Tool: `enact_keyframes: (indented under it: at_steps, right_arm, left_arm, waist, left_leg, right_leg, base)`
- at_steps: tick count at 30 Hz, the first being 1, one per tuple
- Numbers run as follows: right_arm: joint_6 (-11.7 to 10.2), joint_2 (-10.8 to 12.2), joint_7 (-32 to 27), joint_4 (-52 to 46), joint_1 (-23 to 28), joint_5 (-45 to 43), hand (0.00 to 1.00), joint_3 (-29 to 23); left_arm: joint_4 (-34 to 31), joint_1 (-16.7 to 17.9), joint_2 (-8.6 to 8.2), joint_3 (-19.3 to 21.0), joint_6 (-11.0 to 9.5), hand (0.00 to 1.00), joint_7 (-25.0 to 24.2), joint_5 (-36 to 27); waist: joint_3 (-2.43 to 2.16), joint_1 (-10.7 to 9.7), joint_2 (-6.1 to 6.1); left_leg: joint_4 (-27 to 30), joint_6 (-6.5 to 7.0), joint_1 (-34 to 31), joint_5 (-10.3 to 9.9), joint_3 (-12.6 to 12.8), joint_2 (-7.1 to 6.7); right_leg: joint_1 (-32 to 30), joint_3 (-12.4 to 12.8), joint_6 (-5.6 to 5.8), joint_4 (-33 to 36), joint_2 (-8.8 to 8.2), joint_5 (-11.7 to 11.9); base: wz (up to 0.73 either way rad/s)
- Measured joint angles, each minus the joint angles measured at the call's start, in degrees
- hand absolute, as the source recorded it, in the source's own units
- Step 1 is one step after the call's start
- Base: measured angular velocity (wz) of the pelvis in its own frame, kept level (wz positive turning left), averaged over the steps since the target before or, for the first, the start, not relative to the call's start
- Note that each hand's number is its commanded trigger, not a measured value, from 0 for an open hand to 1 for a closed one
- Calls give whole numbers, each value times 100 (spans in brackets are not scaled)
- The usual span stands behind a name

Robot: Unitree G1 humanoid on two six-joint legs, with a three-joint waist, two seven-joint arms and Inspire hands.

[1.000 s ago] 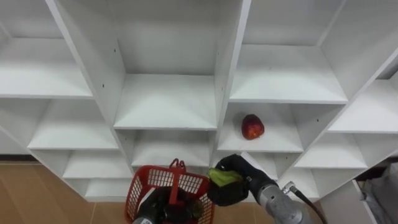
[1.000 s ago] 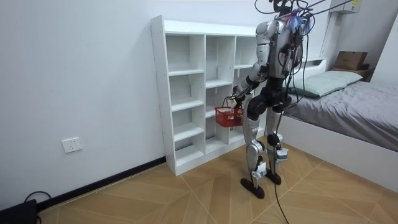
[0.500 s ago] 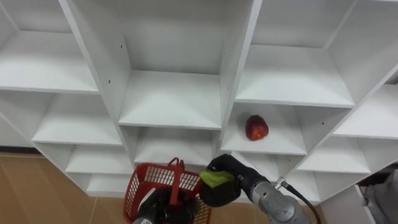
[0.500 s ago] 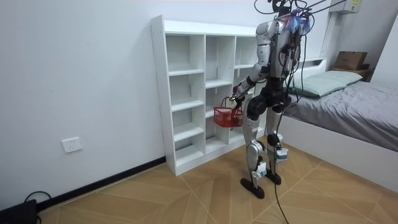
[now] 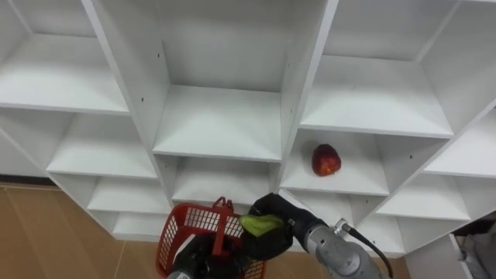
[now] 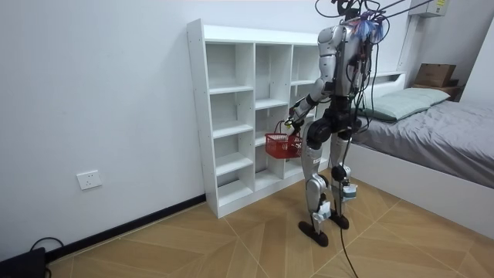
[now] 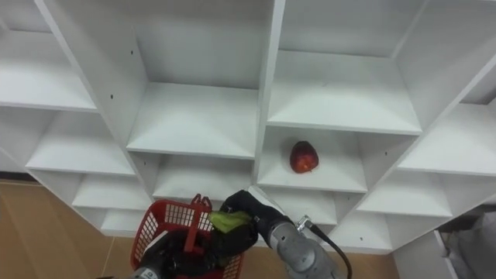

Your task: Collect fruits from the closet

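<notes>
Carries the green fruit [image 5: 261,225], clasped in the curled right hand [image 5: 276,245], further left over the red basket [image 5: 177,236]; leaves the red apple [image 5: 326,160] on its shelf [image 5: 366,175] for next.

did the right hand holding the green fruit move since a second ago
Yes. Against the white shelf divider, the right hand, curled round a green fruit, has shifted left and now sits over the red plastic basket at its right rim.

Open-fronted cubby [image 5: 364,177] around red apple [image 5: 326,160] roomy; upright divider [image 5: 306,77] bounds left; red basket [image 5: 186,231] below.
</notes>
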Motion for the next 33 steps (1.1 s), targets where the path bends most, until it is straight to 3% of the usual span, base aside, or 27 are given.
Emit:
enact_keyframes:
  at_steps: [15, 17, 18, 19, 20, 21, 28, 33]
  right_arm:
    - [11, 22, -5, 245, -46, 121, 100, 0]
    - [11, 23, -40, 270, -60, 121, 80, -1]
    - [11, 24, -67, 305, -80, 121, 55, -1]
    - [11, 26, -72, 311, -86, 121, 51, -1]
    - [11, 27, -75, 312, -87, 121, 18, -1]
    - [11, 27, -76, 312, -88, 121, 3, -1]
    - [15, 53, -77, 313, -90, 119, 0, -5]
    - [16, 103, -33, 313, -90, 123, 0, -9]
  left_arm:
    - [39, 12, 3, 0, 6, 100, -134, 142]
    - [43, 13, -8, 2, 6, 100, -156, 240]
    - [45, 12, -8, 2, 6, 100, -193, 258]
    - [46, 13, -9, 2, 6, 100, -197, 262]
    - [51, 13, -11, 2, 6, 100, -198, 269]
    - [63, 13, -11, 3, 6, 100, -199, 278]
    - [107, 30, -11, 16, 5, 100, -232, 329]
    - [107, 86, -2, 18, 6, 100, -234, 329]
  waist:
    - [27, 35, 43]
    - [26, 62, 41]
    - [26, 80, 41]
    - [26, 93, 41]
    - [25, 115, 40]
    - [25, 132, 39]
    - [14, 142, 21]
    - [-39, 140, -60]
  left_leg:
    - [6, 0, -13, -1, 1, 2]
    - [6, 0, -2, 0, 2, 2]
    - [7, 0, 0, 0, 2, 1]
    - [8, 0, 1, 0, 1, 1]
    - [9, 0, 2, 0, 1, 0]
    - [12, 0, 4, 0, 0, 0]
    - [50, 0, -7, 0, -1, -4]
    - [55, 0, -20, 0, -4, -8]
  right_leg:
    - [-15, 7, -1, 1, 5, 0]
    - [-12, 15, -1, 3, 5, 0]
    - [-11, 15, -1, 3, 5, 0]
    - [-11, 15, -1, 3, 4, 0]
    - [-9, 15, -1, 3, 3, 0]
    - [-6, 15, -1, 4, 2, 0]
    - [1, 8, -1, 13, -5, 0]
    - [1, 0, 0, 8, -8, -1]
  base:
    - [0]
    - [0]
    - [0]
    - [0]
    - [0]
    - [0]
    - [0]
    - [0]
